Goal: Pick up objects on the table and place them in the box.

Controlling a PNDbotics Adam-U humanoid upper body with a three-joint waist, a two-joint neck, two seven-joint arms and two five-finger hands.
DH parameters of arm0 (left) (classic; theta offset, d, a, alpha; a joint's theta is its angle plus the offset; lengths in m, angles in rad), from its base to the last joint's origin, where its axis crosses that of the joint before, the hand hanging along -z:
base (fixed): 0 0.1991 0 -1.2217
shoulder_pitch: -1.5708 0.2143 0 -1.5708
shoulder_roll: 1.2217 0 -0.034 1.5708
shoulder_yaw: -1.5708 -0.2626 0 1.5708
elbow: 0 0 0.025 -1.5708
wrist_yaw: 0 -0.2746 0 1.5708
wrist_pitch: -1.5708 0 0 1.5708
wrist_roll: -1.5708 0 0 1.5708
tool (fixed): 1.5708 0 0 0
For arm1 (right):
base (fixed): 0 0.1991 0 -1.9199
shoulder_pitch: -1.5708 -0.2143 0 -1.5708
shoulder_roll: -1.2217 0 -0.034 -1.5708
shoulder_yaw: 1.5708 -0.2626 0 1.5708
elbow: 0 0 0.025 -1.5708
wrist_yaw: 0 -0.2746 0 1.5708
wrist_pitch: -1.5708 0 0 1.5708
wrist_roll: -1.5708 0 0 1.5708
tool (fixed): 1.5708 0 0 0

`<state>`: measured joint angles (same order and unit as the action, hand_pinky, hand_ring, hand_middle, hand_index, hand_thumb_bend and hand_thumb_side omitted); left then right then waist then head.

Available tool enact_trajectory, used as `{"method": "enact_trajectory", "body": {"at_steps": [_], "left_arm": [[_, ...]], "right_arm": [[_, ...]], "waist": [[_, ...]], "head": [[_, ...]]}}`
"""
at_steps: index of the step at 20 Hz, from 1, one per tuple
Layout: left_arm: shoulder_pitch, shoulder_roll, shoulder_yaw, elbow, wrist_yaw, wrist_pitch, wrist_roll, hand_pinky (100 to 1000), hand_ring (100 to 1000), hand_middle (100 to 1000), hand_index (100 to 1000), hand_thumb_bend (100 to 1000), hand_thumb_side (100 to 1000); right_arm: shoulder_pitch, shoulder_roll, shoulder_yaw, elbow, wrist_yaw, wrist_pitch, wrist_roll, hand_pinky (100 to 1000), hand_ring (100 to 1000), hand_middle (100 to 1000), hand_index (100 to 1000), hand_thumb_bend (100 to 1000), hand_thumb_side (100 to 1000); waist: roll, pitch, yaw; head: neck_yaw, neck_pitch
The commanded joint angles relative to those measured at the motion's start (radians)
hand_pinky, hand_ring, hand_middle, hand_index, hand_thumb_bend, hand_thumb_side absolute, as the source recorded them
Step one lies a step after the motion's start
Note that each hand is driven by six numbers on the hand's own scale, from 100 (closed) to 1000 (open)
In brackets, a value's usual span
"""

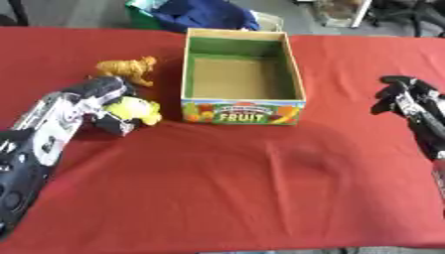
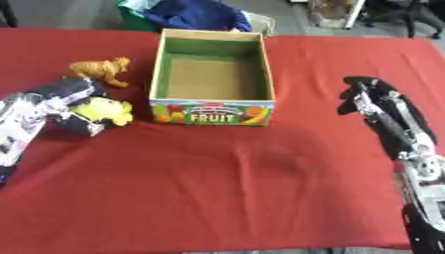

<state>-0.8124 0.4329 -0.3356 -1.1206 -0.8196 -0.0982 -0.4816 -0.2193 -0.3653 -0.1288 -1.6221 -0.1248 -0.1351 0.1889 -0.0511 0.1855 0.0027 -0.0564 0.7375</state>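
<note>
Nearest me the red table (image 1: 243,188) lies open, my left hand (image 1: 103,101) curled round the yellow toy (image 1: 135,110) just left of the box (image 1: 243,110), my right hand (image 2: 369,96) curled, empty, well right, the orange animal (image 1: 128,68) beyond.

A table (image 1: 260,198) is covered by a red cloth (image 2: 217,188), which is creased near its middle. Beyond the far edge, a grey floor (image 1: 78,15) is seen. A green bin (image 1: 143,17) is set on that floor just behind the table, and a blue fabric (image 2: 195,14) is heaped in it. Dark chair legs (image 2: 417,17) are seen at the upper right, near a white post (image 2: 357,12). Soft light is cast over the whole surface.
</note>
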Motion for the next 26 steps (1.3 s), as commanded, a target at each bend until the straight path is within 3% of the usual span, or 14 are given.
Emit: {"method": "enact_trajectory", "body": {"at_steps": [1,7,12,21,26], "left_arm": [[-0.018,0.061,0.009,-0.071,0.043,0.0,-0.054,598,459,421,595,139,115],[-0.023,0.125,0.02,-0.184,0.137,0.017,-0.122,601,462,425,599,137,118],[-0.022,0.145,0.037,-0.248,0.18,0.042,-0.123,600,461,424,600,147,119],[-0.08,0.089,0.054,-0.237,0.144,0.06,-0.039,599,460,424,602,158,119],[-0.091,0.078,0.06,-0.217,0.133,0.057,-0.027,601,466,432,610,208,110]], "right_arm": [[-0.007,-0.02,-0.008,-0.009,0.003,-0.001,0.003,567,525,548,770,100,570],[-0.006,-0.022,-0.008,-0.009,0.004,0.0,0.003,567,525,548,770,100,571],[-0.007,-0.022,-0.008,-0.009,0.003,0.0,0.005,568,525,548,770,100,570],[-0.009,-0.019,-0.004,-0.009,0.001,0.0,0.01,568,525,549,771,100,571],[-0.008,-0.02,-0.004,-0.008,0.001,0.001,0.011,568,525,549,771,100,575]], "waist": [[0.004,-0.014,0.0],[0.009,-0.016,0.0],[0.01,-0.017,0.0],[0.007,-0.018,-0.009],[0.01,-0.018,-0.014]], "head": [[-0.004,-0.005],[-0.007,-0.004],[-0.011,-0.004],[-0.014,-0.003],[-0.019,-0.001]]}}
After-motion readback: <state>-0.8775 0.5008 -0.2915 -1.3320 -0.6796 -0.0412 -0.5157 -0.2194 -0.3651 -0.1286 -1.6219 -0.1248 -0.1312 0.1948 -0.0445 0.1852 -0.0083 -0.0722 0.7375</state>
